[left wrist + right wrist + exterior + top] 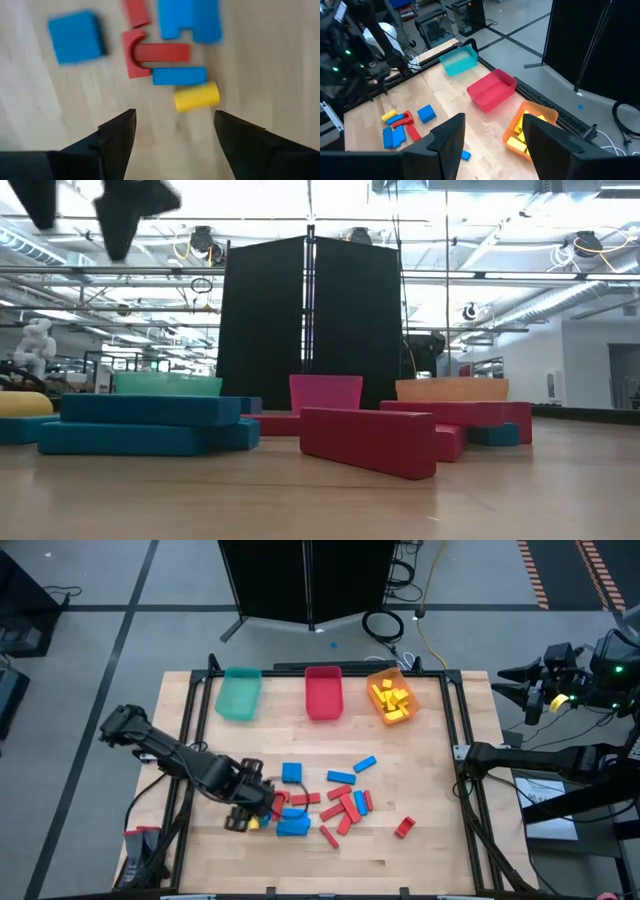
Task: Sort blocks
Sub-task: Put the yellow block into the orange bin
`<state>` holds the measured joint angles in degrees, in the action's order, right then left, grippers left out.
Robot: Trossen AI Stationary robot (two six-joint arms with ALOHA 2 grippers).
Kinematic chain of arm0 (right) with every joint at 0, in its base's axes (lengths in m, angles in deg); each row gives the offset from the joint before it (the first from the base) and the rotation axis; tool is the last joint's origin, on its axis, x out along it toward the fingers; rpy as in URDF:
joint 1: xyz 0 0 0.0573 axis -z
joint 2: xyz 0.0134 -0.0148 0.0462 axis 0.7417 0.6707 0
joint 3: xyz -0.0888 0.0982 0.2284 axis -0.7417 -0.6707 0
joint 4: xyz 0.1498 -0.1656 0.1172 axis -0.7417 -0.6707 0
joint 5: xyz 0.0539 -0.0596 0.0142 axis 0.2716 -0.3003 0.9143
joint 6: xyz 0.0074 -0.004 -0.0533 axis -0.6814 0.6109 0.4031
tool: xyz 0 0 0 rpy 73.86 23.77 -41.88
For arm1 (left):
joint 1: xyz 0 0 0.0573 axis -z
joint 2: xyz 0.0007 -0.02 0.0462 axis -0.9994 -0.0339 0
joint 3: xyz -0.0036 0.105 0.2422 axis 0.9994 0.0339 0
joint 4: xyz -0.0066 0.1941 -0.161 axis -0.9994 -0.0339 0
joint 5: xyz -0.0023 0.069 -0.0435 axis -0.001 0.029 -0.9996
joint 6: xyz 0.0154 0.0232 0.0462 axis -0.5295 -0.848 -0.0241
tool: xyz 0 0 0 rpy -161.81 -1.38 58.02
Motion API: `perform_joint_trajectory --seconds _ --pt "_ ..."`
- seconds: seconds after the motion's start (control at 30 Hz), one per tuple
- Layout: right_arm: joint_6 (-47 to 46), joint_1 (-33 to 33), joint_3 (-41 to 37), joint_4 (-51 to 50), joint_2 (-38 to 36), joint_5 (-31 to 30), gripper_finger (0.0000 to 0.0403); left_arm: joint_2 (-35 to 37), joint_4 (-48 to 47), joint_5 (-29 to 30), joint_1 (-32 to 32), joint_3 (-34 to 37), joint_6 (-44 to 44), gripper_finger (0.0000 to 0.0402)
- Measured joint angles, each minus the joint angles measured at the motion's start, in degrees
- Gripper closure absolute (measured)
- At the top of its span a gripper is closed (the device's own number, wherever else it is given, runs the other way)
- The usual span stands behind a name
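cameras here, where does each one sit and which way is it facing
High: overhead, straight down on the table; both arms show.
Low: tabletop level, across red and blue blocks toward the bins.
Left wrist: above the wood, down past the open left hand at the yellow block.
Right wrist: raised off the table's side, past the open right hand over the orange bin.
Shared: high and left wrist both show the yellow block.

In the high view the left tool (243, 818) covers part of the blocks (335, 802) at its tip, and a yellow block (254, 825) there barely peeks out. The left wrist view is blurred. The right arm (560, 755) runs off the picture's edge beside the tabletop (430, 850).
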<state>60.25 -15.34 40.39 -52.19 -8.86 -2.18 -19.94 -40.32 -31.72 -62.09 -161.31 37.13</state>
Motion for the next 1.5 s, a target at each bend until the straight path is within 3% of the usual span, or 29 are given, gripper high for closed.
perform_joint_trajectory --seconds 0.13,0.27,0.4,0.53,0.97,1.3,1.5 --pt "-0.1 0.0 0.0 0.0 0.0 0.0 0.0206 -0.1 4.6 0.9 0.2 5.2 31.2 0.0126" --pt "-0.1 0.0 0.0 0.0 0.0 0.0 0.0206 0.1 1.8 1.7 1.6 7.0 59.2 0.0126" --pt "0.0 0.0 0.0 0.0 0.0 0.0 0.0206 -0.2 1.1 0.9 4.7 8.2 73.8 0.0126" --pt "0.5 0.0 0.0 0.0 0.0 0.0 0.0206 -1.1 4.4 0.9 6.9 9.3 82.7 0.0126" --pt "2.4 0.0 0.0 0.0 0.0 -0.1 0.0206 -9.8 8.6 -1.8 8.3 9.7 86.3 0.0126" --pt "2.9 0.0 0.0 0.0 0.0 -0.1 0.0206 -14.1 13.4 -1.7 7.9 9.8 86.3 0.0126" --pt "3.0 0.0 0.0 0.0 0.0 -0.1 0.0206 -14.4 15.7 -1.7 7.8 13.2 86.3 0.0126"
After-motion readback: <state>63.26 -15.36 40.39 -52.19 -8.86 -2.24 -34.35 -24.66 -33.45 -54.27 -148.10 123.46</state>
